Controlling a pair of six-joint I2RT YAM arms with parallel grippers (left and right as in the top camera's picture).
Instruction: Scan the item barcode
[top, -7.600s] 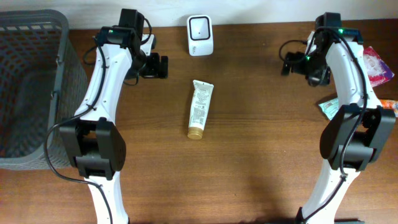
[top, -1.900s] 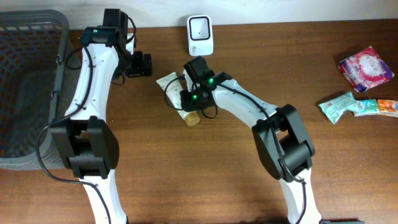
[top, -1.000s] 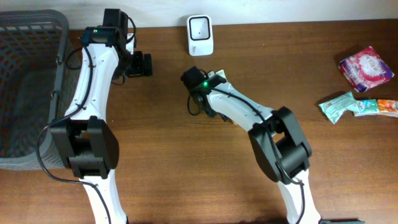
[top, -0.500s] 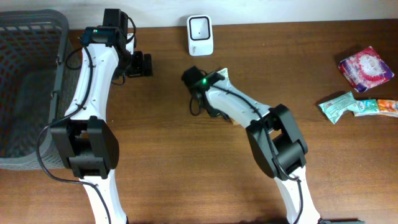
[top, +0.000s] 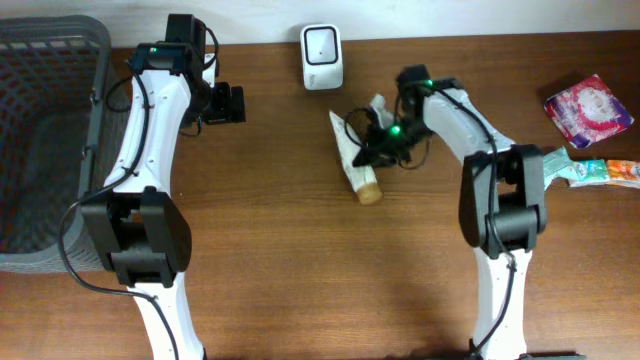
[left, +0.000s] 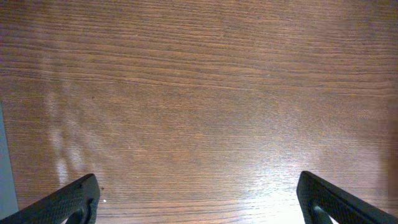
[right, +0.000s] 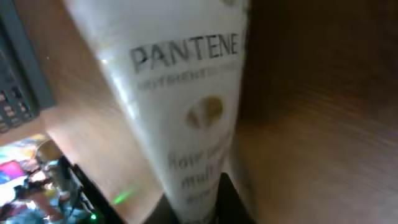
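Closest to me, the gold cap (top: 370, 193) of the tube (top: 352, 158) is pointing down toward 5 o'clock, low over the worktop (top: 300, 290). I cannot tell whether it is touching the wood or hanging just clear. The right pincer (top: 382, 140) is reaching for the tube's body from its 2 o'clock side. In the wrist view the printed front (right: 180, 93) is filling the lens, but I have no firm grip yet. So the pick-up is not looking done to me yet.

The scan itself is looking like it is yet to happen. No barcode is showing in any view, only the brand lettering. The scanner (top: 322, 57) is standing at the far edge, at about 11 o'clock from the tube and well apart from it. I reckon the tube is needing to be carried up there and turned so its code is facing the window.

Out at 10 o'clock, the left pincer (top: 230, 103) is gaping wide over bare wood, holding nothing and taking no part.
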